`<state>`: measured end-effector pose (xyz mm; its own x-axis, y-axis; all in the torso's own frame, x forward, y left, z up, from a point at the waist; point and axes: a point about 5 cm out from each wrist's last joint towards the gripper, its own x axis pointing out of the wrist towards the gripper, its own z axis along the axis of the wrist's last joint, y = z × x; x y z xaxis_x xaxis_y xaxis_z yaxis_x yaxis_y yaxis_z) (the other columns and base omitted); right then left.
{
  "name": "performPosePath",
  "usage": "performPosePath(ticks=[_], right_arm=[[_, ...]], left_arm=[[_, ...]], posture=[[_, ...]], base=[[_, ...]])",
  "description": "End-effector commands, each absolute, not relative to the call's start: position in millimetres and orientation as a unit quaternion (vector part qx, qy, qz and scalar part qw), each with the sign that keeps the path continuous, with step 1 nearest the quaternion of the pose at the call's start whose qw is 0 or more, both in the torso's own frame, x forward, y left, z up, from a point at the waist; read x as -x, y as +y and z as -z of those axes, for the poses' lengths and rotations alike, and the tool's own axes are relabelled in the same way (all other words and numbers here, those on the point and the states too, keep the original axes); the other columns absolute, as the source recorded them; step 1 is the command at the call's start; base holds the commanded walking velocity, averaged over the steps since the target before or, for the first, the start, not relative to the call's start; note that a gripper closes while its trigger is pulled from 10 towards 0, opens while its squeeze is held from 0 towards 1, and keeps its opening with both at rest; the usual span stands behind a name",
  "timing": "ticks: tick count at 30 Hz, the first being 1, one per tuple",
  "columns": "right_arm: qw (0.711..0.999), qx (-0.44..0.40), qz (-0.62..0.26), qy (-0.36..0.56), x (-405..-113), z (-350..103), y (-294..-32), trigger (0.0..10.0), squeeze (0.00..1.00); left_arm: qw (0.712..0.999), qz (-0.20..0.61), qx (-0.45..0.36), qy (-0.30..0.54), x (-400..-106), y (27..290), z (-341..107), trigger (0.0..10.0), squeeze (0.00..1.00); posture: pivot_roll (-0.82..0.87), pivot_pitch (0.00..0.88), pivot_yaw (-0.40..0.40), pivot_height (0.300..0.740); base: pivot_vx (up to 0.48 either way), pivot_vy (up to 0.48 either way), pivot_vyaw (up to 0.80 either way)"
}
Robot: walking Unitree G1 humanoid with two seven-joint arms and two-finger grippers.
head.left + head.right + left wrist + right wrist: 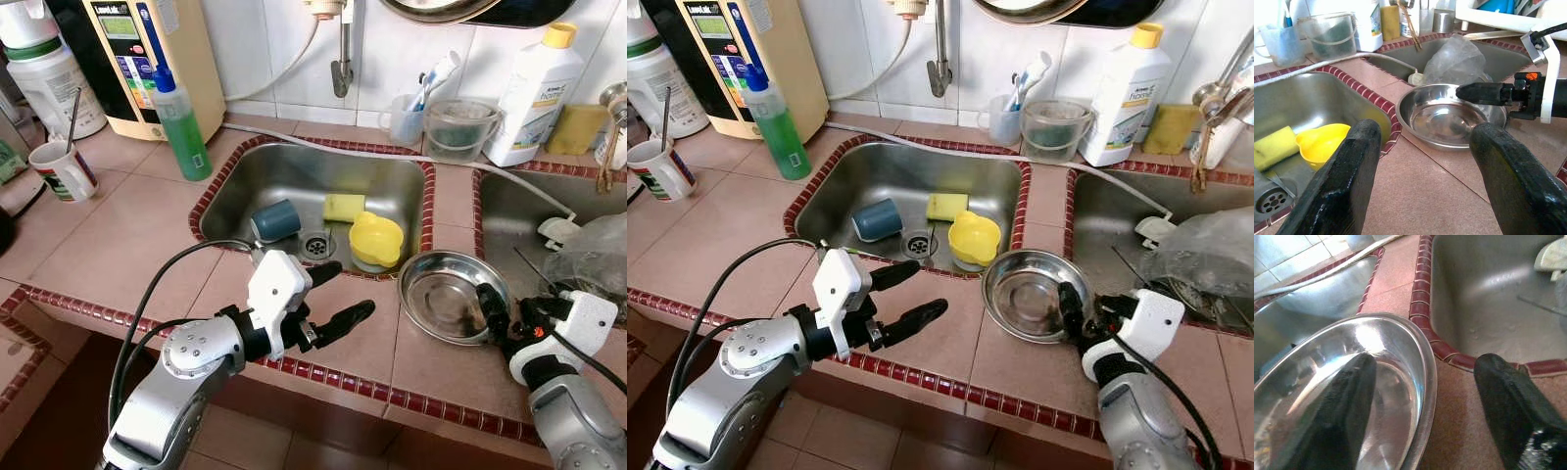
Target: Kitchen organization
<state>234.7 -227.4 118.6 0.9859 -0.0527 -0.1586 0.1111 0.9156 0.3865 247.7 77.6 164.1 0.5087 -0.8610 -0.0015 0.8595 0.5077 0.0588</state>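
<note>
I stand in a home kitchen; before me a tiled counter [127, 235] edged in red trim holds two steel sinks [294, 181]; a tap [341, 59] hangs from the white-tiled wall; a green dish-soap bottle [181, 122], a white detergent bottle [534, 93], a sponge [343, 207], a mug [64, 168] and a steel bowl [451, 294] mark it as domestic.
</note>
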Motion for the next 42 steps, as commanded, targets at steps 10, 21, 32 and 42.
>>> performPosePath(ticks=[10, 21, 32, 42], right_arm=[[0.963, -0.252, 0.024, 0.097, -234.8, -118.3, -222.4, 0.0, 0.0], [0.956, -0.27, 0.015, 0.117, -234.3, -118.5, -220.1, 0.0, 0.0], [0.953, -0.277, 0.008, 0.125, -236.9, -121.2, -218.2, 0.0, 0.0], [0.951, -0.281, 0.011, 0.133, -235.5, -118.6, -218.5, 0.0, 0.0]], left_arm=[[0.868, 0.495, -0.03, -0.026, -248.9, 76.8, -171.0, 10.0, 0.0], [0.87, 0.492, -0.032, -0.026, -249.9, 76.4, -170.6, 10.0, 0.0], [0.869, 0.493, -0.03, -0.03, -252.6, 74.3, -171.5, 10.0, 0.0], [0.87, 0.491, -0.029, -0.03, -252.5, 75.2, -171.8, 10.0, 0.0]], posture=[[-0.13, 0.102, 0.071, 0.74], [-0.13, 0.093, 0.068, 0.74], [-0.14, 0.07, 0.068, 0.74], [-0.13, 0.072, 0.072, 0.74]], base=[[0.0, 0.0, 0.0], [0.0, 0.0, 0.0], [0.0, 0.0, 0.0], [0.0, 0.0, 0.0]])
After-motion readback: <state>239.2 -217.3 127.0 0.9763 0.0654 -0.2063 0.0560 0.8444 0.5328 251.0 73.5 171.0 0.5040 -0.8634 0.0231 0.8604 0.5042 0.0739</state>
